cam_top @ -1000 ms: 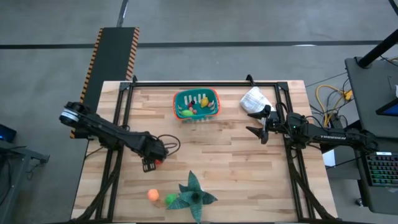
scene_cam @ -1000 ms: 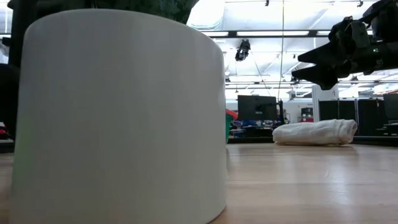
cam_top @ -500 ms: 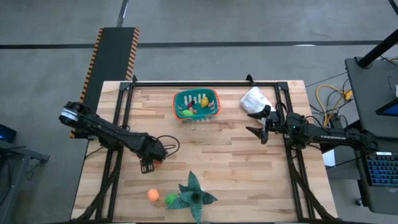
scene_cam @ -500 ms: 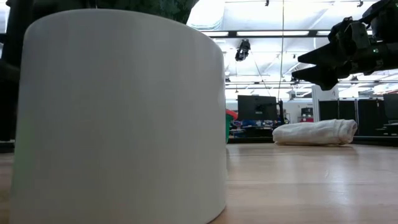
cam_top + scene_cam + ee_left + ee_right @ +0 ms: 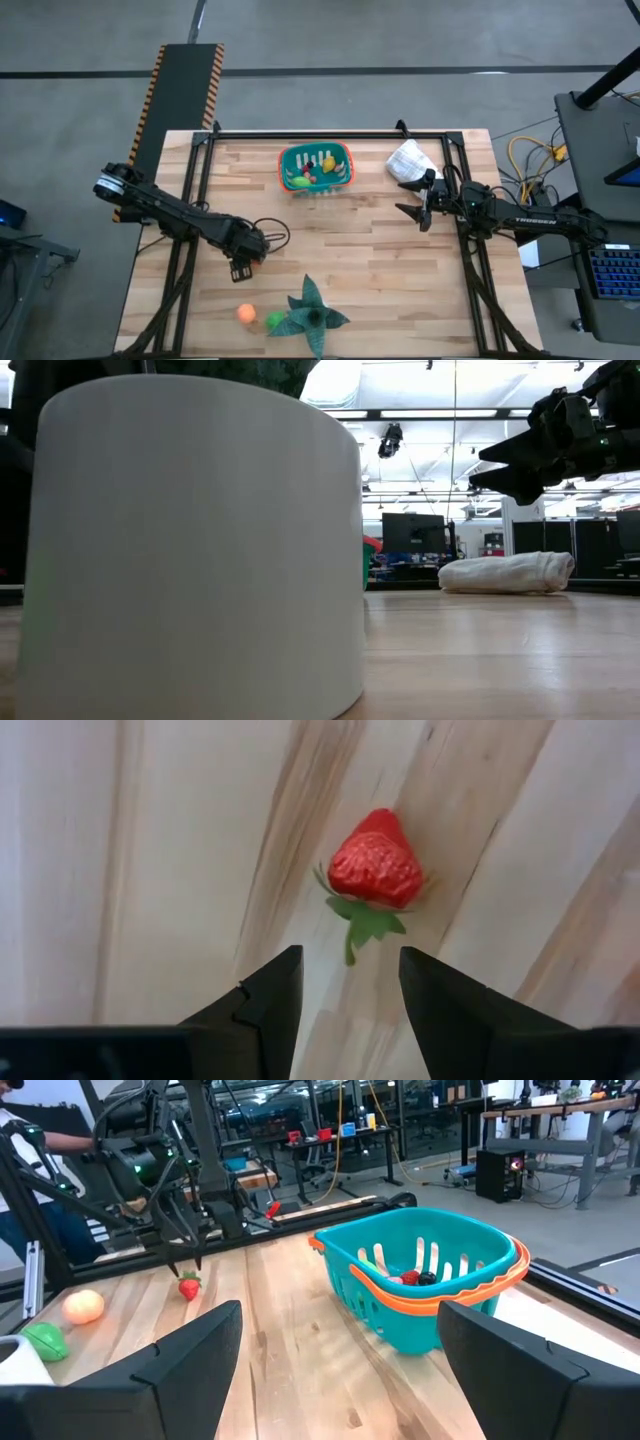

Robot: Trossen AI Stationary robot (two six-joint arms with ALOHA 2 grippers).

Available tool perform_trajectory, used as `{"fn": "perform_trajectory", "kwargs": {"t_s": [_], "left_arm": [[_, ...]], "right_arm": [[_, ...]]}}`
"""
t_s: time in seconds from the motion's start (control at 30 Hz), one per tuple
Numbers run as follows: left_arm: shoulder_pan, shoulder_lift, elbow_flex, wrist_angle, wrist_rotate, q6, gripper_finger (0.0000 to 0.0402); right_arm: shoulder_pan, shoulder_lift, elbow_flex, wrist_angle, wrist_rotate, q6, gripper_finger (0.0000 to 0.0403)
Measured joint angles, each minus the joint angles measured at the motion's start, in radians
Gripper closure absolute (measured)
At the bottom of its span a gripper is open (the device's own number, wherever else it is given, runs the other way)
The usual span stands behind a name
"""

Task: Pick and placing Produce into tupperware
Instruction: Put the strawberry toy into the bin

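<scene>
My left gripper hangs right over the strawberry, fingers spread apart w/ nothing between them, berry lying on bare table just past the tips. Relative to the tupperware: berry's well apart from it, toward the near-left of the boards, and the tub already has a few produce pcs inside. Judging by looks, it's a light, hard plastic toy, glossy so prob a bit slick, tapered too. I'd close across the fat red shoulders just above the green leaf cap, not the pointed tip, or it'll squirt out. Right gripper waits just right of the tupperware, fingers wide apart, empty.
</scene>
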State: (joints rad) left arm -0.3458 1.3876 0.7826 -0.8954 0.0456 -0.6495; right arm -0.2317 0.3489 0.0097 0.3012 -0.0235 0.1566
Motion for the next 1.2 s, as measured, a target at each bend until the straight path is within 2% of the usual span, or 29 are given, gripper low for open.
{"fn": "perform_trajectory", "kwargs": {"t_s": [0.3, 1.2], "left_arm": [[0.000, 0.000, -0.003, -0.002, -0.046, 0.001, 0.0249], [0.000, 0.003, -0.066, 0.076, -0.050, 0.035, 0.0249]], "right_arm": [[0.000, 0.000, 0.000, 0.000, 0.000, 0.000, 0.0076], [0.000, 0.000, 0.000, 0.000, 0.000, 0.000, 0.0076]]}}
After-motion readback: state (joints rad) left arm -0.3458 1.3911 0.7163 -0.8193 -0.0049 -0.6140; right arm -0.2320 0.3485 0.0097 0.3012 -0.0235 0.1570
